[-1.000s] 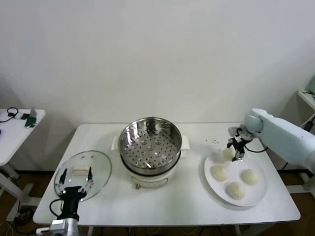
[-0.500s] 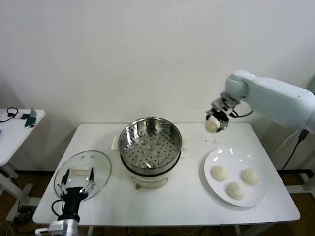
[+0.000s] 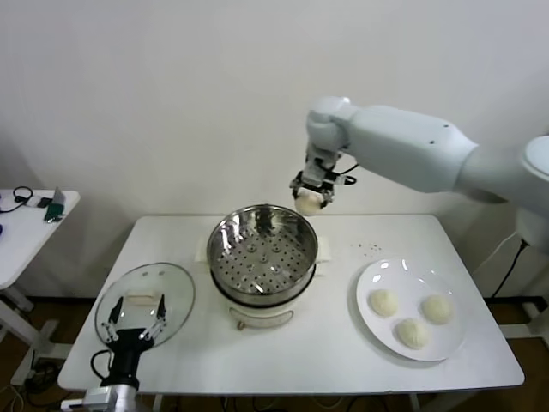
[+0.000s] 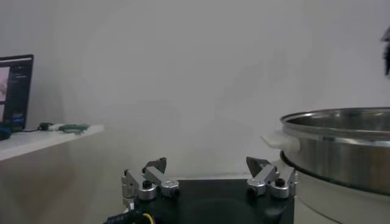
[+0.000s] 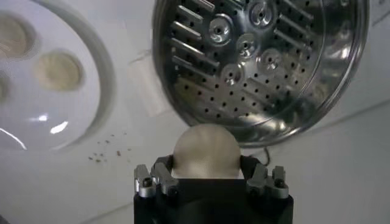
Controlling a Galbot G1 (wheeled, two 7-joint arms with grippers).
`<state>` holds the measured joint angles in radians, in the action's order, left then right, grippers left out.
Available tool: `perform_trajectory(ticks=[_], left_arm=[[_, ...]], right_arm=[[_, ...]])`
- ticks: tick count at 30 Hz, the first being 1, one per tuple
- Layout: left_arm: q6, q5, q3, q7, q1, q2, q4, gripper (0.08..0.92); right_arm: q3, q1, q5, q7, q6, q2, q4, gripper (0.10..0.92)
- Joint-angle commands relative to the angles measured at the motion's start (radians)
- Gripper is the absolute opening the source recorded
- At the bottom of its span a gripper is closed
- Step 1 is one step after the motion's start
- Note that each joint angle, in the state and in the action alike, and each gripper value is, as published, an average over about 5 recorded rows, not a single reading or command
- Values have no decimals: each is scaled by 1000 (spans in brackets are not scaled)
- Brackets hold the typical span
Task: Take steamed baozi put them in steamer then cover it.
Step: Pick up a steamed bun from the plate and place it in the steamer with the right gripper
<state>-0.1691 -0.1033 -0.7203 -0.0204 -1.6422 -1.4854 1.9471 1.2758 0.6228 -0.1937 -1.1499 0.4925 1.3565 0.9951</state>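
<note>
We find the right tool [image 3: 310,198] closed on one steamed baozi [image 3: 307,202], holding it in the air just above the far rim of the steamer [image 3: 262,255] — in the right wrist view the bun [image 5: 206,151] sits between the fingers [image 5: 152,181] with the perforated steel floor below and beyond it. The basket looks empty. Three more buns [image 3: 412,313] lie on the white plate [image 3: 375,327] at the right end of the worktop [image 3: 309,352], well apart from the steamer. The left tool [image 3: 130,328] hangs with its jaws spread wide over the glass lid [image 3: 146,300] on the left of the worktop, near its white handle, holding nothing. We judge the bun soft and light, its smooth skin easy to dent or tear, so the hold should stay gentle and across the widest part of the dome, as it appears now — no squeezing. We expect the release to go best low over the perforated floor, since a dropped bun could roll or bruise. The lid we judge heavier, rigid and breakable; its handle is the place to take it.
</note>
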Motion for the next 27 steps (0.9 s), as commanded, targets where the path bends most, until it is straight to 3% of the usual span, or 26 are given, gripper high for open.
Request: perform_trajectory(ticks=[1, 23, 27], left_arm=[[3, 0, -1, 0, 2, 1, 0, 823], [25, 39, 4, 3, 22, -12, 3, 823], [29, 45, 10, 3, 25, -17, 7, 823]], right_arm=[[-79, -108, -146, 2, 80, 166, -92, 712], [-124, -241, -275, -11, 97, 225, -205, 714], [-126, -246, -276, -9, 97, 226, -215, 763]])
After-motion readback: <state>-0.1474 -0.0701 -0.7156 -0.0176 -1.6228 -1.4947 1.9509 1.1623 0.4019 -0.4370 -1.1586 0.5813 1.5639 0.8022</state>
